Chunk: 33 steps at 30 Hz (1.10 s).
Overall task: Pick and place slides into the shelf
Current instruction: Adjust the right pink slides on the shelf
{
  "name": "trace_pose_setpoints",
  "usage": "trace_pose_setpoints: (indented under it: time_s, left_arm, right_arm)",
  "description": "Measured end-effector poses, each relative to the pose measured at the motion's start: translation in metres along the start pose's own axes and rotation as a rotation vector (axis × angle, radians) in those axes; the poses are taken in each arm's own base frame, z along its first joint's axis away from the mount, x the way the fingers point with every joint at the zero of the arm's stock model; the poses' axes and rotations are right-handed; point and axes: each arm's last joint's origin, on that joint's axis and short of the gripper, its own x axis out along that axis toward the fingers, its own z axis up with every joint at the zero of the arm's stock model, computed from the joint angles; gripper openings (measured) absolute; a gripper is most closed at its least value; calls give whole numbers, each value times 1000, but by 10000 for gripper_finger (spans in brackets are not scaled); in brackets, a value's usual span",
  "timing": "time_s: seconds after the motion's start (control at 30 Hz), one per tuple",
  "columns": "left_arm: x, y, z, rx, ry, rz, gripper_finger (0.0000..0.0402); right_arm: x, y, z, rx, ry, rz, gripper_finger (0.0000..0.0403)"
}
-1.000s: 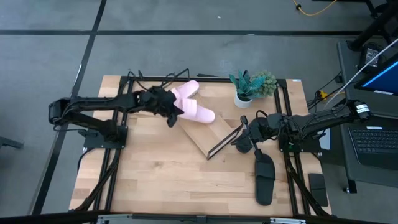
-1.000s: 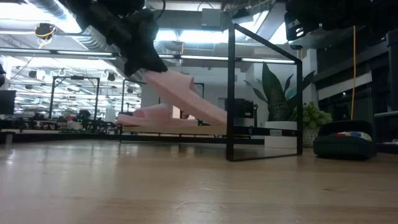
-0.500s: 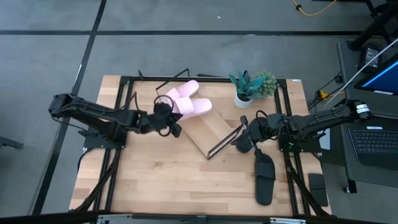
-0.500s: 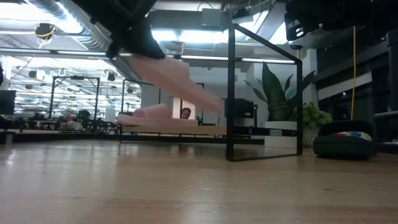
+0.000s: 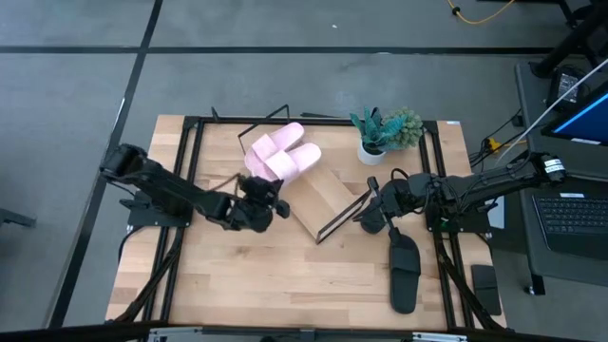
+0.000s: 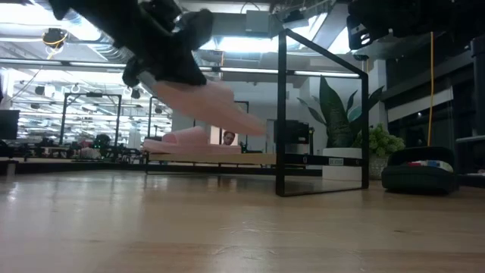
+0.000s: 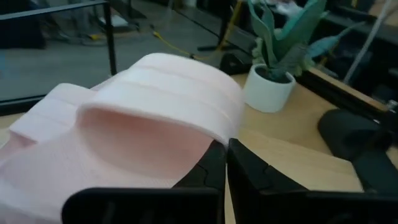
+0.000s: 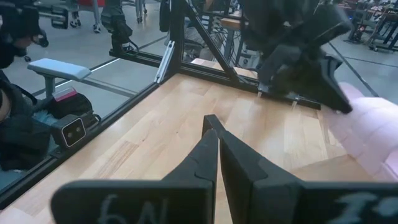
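Observation:
Two pale pink slides lie side by side at the shelf's far left end, one farther left [image 5: 269, 144] and one nearer [image 5: 299, 161]. The shelf's slanted wooden board [image 5: 328, 204] runs toward the right between black wire rods. My left gripper [image 5: 274, 198], shut, sits just on the near side of the nearer pink slide [image 7: 143, 118], pointing toward the far right. My right gripper [image 5: 367, 217], shut and holding nothing, hovers at the shelf's right end. A black slide [image 5: 404, 271] lies flat on the table near the right edge. My left gripper has its shut fingertips [image 7: 214, 155] against the nearer pink slide's side, just below the strap's edge [image 7: 221, 127]. The fingers come nearly level from the table's near left. They hide the spot itself, so I cannot tell whether they bear the slide or only touch it.
A potted plant [image 5: 372, 150] with a second small green plant [image 5: 407, 125] stands at the far right of the table. Black frame rails [image 5: 180, 190] run along both sides of the table. Bare wood [image 5: 266, 275] stretches across the near half.
My left gripper, shut throughout, has gone toward the near edge and a little right, turning until it points toward the far right. The nearer pink slide has swung about: its right end moved toward the far edge, and it now lies alongside the other pink slide.

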Motion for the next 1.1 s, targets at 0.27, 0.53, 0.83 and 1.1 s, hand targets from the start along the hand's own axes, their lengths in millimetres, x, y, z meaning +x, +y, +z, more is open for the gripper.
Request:
trace_pose_setpoints:
  time_s: [0.27, 0.53, 0.83, 1.1]
  left_arm:
    - [5, -12, -24, -49, -105, 51, 0]
    - [8, -15, -39, -67, -131, 70, 0]
    - [14, -13, -55, -90, -149, 100, 0]
    - [20, -10, -66, -116, -161, 125, 0]
  right_arm:
    - [0, 0, 0, -18, 3, 0, 21]
    - [0, 0, -1, -17, 10, 1, 21]
    - [0, 0, -1, -13, 12, 2, 21]
    - [0, 0, -2, 13, 20, 3, 21]
